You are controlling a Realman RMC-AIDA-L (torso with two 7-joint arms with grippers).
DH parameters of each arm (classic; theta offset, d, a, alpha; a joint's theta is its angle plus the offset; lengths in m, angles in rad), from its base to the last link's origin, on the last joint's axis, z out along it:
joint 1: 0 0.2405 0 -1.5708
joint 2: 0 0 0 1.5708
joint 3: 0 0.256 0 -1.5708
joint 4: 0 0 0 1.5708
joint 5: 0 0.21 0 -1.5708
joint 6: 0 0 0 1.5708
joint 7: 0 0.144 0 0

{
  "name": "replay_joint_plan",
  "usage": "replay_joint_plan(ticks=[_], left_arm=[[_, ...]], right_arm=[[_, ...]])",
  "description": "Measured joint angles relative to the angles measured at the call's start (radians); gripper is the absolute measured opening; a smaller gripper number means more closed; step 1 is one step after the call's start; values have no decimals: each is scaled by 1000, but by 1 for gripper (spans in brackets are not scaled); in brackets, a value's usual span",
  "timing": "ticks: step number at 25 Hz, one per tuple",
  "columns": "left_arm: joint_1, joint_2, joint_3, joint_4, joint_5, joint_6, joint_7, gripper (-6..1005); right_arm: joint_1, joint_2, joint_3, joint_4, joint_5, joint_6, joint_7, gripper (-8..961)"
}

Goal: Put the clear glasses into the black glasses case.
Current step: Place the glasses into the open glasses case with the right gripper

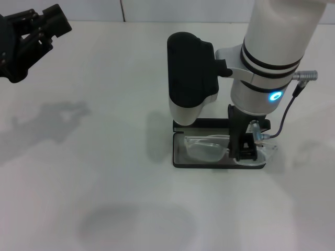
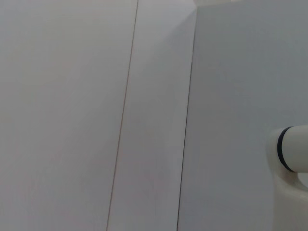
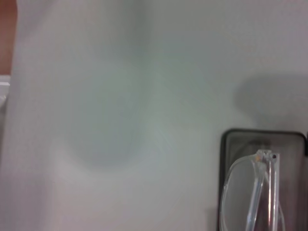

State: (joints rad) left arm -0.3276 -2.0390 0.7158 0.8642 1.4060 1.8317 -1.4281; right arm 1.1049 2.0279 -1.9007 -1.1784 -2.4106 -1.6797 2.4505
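right claw (image 1: 246, 151) over clear glasses (image 1: 207, 148), black glasses case (image 1: 180, 159)

White table, pale wall, soft shadows

The white table (image 1: 104, 198) lies under the right gripper (image 1: 245, 151). One grey shadow (image 1: 52, 123) falls on it well to that gripper's left, below the left gripper (image 1: 31, 31), and another (image 1: 136, 222) lies nearer the robot. Beyond both grippers, a dark seam (image 1: 122, 10) crosses the wall (image 1: 172, 9). The left wrist view shows pale panels (image 2: 67, 115) with thin seams.
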Motion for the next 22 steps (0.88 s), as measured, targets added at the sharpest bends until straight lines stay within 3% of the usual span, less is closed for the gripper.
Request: replay_joint_plan(ticks=[22], left_arm=[[12, -6, -4, -4, 1, -2, 0, 183]], right_arm=[[-12, 0, -9, 4, -33, 29, -107, 65]])
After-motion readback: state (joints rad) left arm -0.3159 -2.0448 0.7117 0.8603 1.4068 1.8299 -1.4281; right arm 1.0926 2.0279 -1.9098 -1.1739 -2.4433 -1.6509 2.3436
